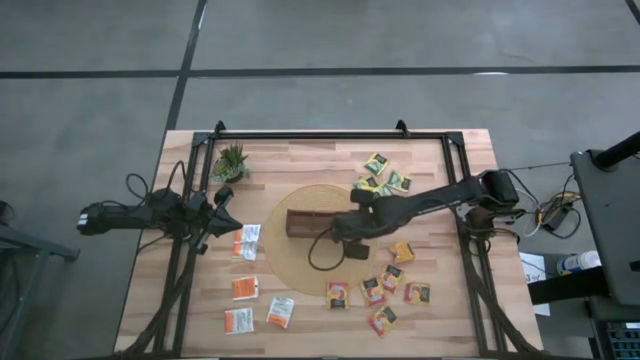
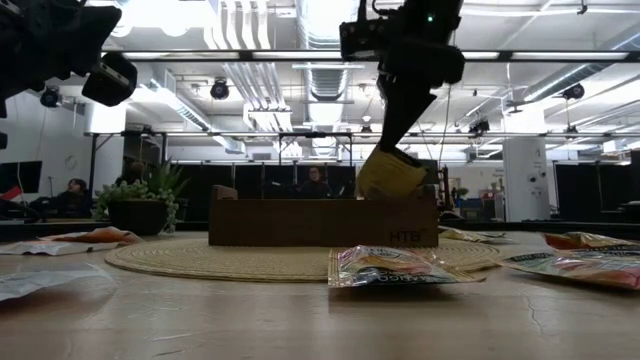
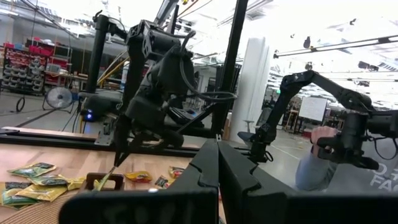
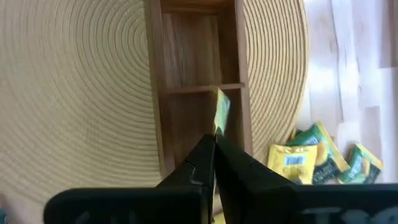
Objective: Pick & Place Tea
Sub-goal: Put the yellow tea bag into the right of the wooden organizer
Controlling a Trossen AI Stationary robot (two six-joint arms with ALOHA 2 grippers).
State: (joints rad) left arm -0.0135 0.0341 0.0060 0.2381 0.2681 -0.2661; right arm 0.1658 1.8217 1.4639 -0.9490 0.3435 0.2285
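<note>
My right gripper (image 1: pixel 345 228) reaches over the dark brown divided tray (image 1: pixel 305 222), which rests on a round woven mat (image 1: pixel 300 262). It is shut on a yellow-green tea sachet (image 2: pixel 388 175). Loose sachets lie on the table: yellow-green ones (image 1: pixel 382 175) at the far side, orange-brown ones (image 1: pixel 385 288) near the mat's right, and white-and-orange ones (image 1: pixel 247 242) at its left. My left gripper (image 1: pixel 224 202) waits shut at the table's left, beside the potted plant (image 1: pixel 230 160). My right gripper (image 4: pixel 214 140) pinches the yellow-green sachet by its upper edge (image 4: pixel 219 124) between the two fingers, coming from above and pointing down. The sachet hangs edge-on below the fingertips (image 2: pixel 398 152), over the tray's compartments (image 4: pixel 196 50). Its lower edge (image 2: pixel 385 196) is level with the tray's rim.
A black frame (image 1: pixel 330 135) runs along the table's far and side edges. Sachets crowd the near right (image 1: pixel 400 290) and near left (image 1: pixel 260 315) of the table. A sachet (image 2: pixel 385 268) lies on the mat's near edge. People sit in the room beyond.
</note>
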